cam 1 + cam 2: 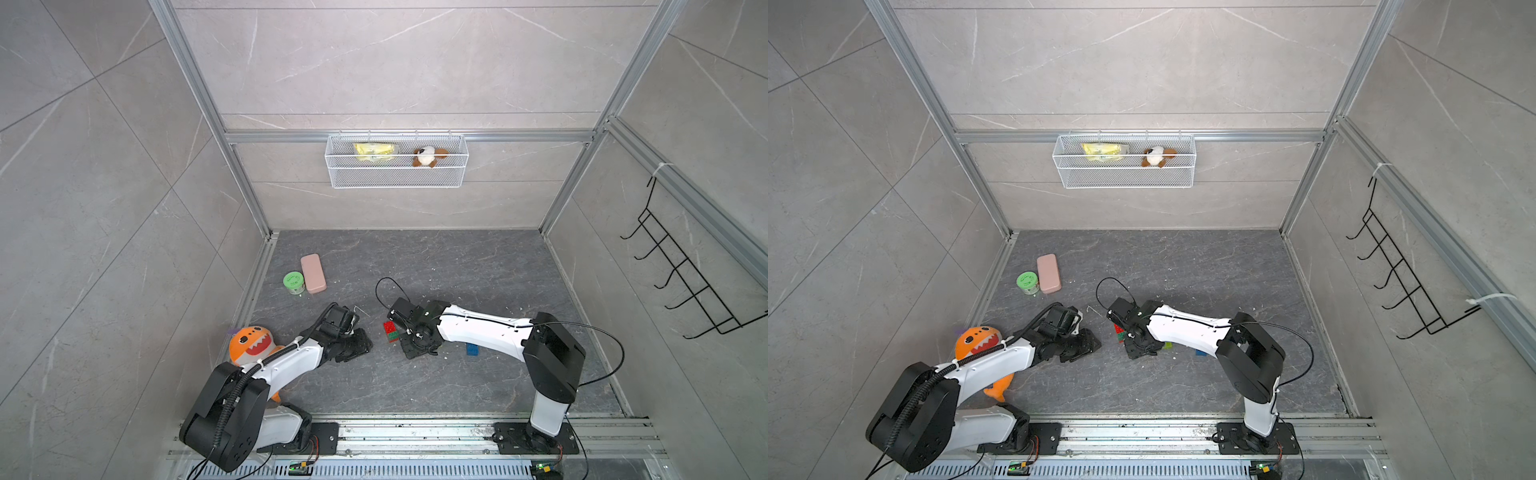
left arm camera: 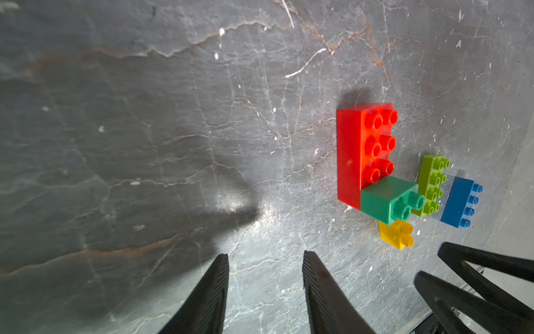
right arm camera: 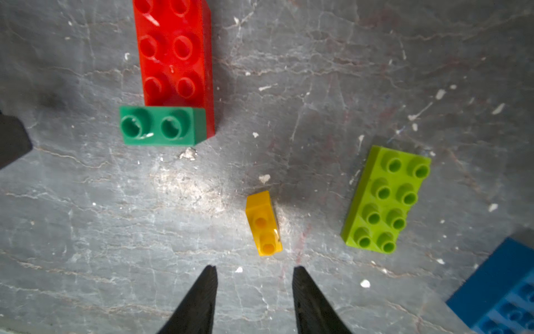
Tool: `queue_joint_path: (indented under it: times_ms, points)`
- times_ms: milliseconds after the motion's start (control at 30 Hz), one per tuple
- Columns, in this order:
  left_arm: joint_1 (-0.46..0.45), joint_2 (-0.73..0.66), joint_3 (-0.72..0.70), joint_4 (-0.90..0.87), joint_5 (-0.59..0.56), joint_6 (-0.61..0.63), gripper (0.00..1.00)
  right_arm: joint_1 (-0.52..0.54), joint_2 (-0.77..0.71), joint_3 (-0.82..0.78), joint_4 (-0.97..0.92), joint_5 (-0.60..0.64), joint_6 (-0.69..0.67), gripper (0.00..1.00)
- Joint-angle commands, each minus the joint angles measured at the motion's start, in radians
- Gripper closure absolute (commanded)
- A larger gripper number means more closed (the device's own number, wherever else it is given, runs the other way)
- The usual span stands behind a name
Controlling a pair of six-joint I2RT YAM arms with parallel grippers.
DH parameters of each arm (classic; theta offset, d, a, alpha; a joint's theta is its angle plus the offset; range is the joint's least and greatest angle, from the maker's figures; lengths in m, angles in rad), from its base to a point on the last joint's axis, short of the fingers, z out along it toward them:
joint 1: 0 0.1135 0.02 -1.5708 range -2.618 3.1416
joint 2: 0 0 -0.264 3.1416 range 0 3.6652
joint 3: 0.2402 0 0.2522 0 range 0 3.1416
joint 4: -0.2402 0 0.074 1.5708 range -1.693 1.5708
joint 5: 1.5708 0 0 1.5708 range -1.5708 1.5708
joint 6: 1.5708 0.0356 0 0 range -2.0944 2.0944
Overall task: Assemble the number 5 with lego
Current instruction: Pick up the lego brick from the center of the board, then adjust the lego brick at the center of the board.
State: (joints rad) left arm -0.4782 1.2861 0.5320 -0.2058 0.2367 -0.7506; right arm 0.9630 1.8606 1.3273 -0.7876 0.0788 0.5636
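A long red brick [image 3: 174,55] lies on the grey floor, and a dark-green brick [image 3: 161,125] sits on one end of it. Both also show in a top view, the red brick [image 1: 389,327] beside my right wrist. A small yellow brick [image 3: 263,224] lies loose just beyond my right gripper [image 3: 255,267], which is open and empty. Beside the yellow one lie a lime-green brick [image 3: 385,199] and a blue brick [image 3: 497,292]. My left gripper [image 2: 265,254] is open and empty, a short way from the red brick [image 2: 364,150].
At the back left of the floor lie a pink rounded block [image 1: 313,274] and a green round tub [image 1: 293,282]. An orange plush shark [image 1: 251,343] sits under my left arm. A wire basket [image 1: 397,178] hangs on the back wall. A black hook rack [image 1: 685,282] is on the right wall.
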Motion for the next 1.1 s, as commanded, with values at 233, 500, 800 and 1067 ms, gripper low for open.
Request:
queue_joint_path:
  times_ms: [233,500,800,1067]
  points:
    - [-0.003,-0.054,-0.023,-0.039,-0.009,-0.018,0.53,0.002,0.085,0.044,0.001,0.006,-0.026,0.54]
    - [-0.003,-0.054,-0.022,-0.039,-0.012,-0.018,0.53,0.003,0.112,0.053,0.004,0.019,-0.025,0.63]
    - [-0.004,-0.053,-0.008,-0.044,-0.01,-0.016,0.53,0.001,0.108,0.047,-0.012,0.048,-0.014,0.79]
    - [-0.003,-0.033,0.032,-0.041,0.001,-0.007,0.53,-0.021,0.041,-0.023,-0.025,0.056,0.05,0.81]
